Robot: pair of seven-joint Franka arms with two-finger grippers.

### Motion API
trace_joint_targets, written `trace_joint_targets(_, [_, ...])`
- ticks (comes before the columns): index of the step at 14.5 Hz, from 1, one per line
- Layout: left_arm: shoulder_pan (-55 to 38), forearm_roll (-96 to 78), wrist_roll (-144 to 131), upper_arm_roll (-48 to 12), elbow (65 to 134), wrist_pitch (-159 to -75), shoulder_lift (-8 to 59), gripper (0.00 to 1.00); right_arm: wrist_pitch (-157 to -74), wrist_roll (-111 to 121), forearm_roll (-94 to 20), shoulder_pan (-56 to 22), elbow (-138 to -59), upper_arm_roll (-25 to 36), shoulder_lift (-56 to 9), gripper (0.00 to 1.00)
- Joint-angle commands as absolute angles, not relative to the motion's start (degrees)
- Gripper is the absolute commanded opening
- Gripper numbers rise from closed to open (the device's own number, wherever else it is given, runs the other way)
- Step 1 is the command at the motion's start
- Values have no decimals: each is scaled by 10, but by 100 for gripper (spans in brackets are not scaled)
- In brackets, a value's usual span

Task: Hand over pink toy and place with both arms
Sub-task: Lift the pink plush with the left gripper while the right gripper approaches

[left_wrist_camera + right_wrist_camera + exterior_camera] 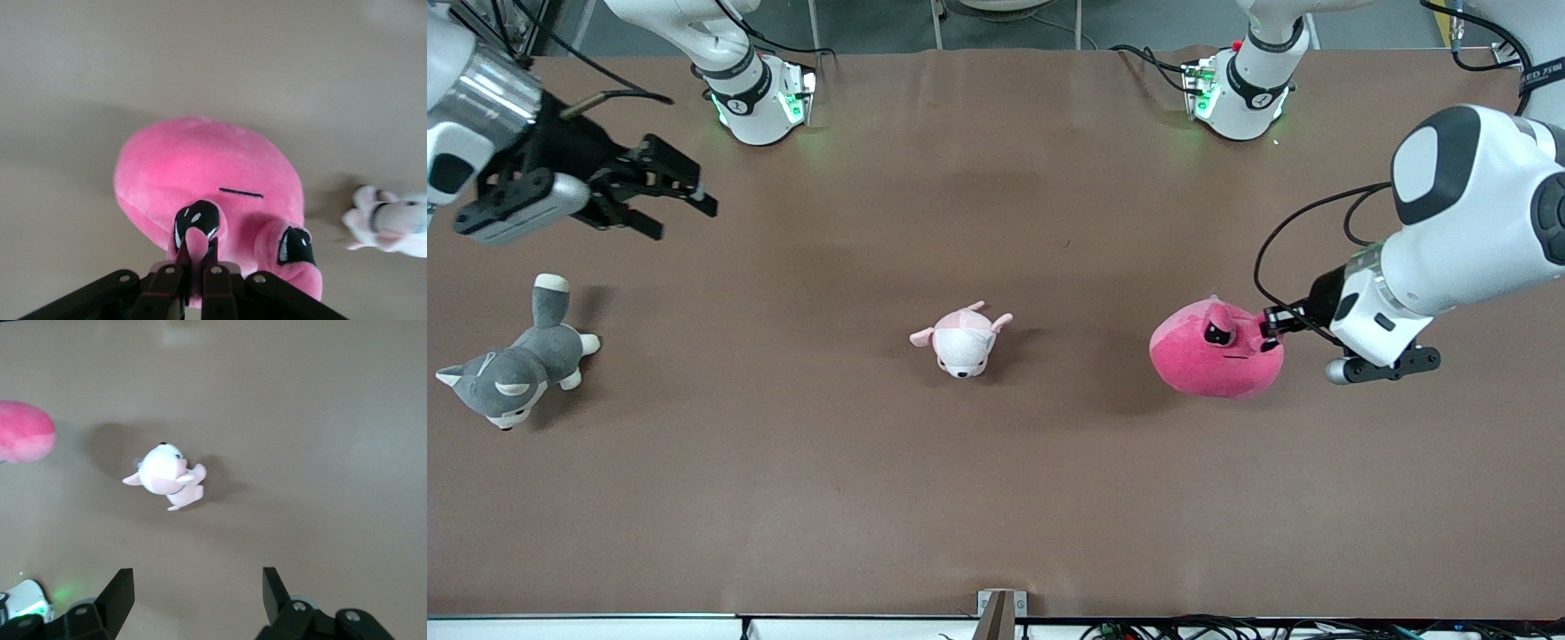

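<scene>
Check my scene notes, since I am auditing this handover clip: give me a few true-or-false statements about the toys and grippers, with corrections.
1. The left gripper is shut on the round hot-pink plush toy. True.
2. The right gripper holds the grey-and-white plush dog. False: it is open, holding nothing, above the brown table.
3. The small white-and-pale-pink plush animal lies between the other two toys. True.
4. The pink toy sits toward the right arm's end. False: the left arm's end.
</scene>
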State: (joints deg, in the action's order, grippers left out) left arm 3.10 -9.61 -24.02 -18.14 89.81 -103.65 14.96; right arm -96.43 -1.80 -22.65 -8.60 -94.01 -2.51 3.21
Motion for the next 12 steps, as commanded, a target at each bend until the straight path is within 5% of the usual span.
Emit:
trace_joint_targets(1, [28, -108, -338, -233, 851, -1016, 153, 0, -977, -42, -260, -115, -933, -19, 16, 75])
trace_joint_targets(8, [25, -108, -552, -358, 812, -1014, 160, 0, -979, -66, -390, -116, -934, -19, -8, 74])
trace_joint_targets(12, [-27, -108, -638, -364, 776, -1031, 187, 0, -986, -67, -393, -126, -934, -19, -9, 74])
